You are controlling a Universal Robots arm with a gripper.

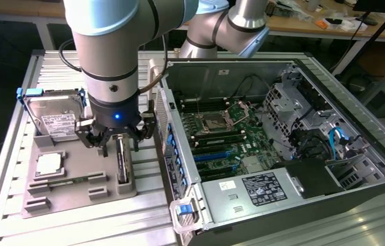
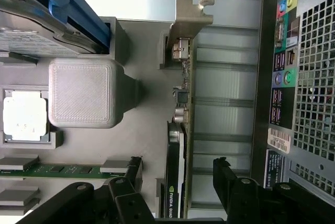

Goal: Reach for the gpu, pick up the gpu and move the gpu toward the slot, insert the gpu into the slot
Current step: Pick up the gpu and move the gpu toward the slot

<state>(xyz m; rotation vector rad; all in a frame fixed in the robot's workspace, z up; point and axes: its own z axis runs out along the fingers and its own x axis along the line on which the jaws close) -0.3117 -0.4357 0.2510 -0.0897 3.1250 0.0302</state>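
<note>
Black end effector (image 2: 178, 162) spread astride gpu (image 2: 174, 140), NVIDIA lettering legible

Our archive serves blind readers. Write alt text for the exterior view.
A robot arm's open black gripper straddles a thin dark gpu card standing on edge in a grey tray, beside an open silver computer case.
</note>
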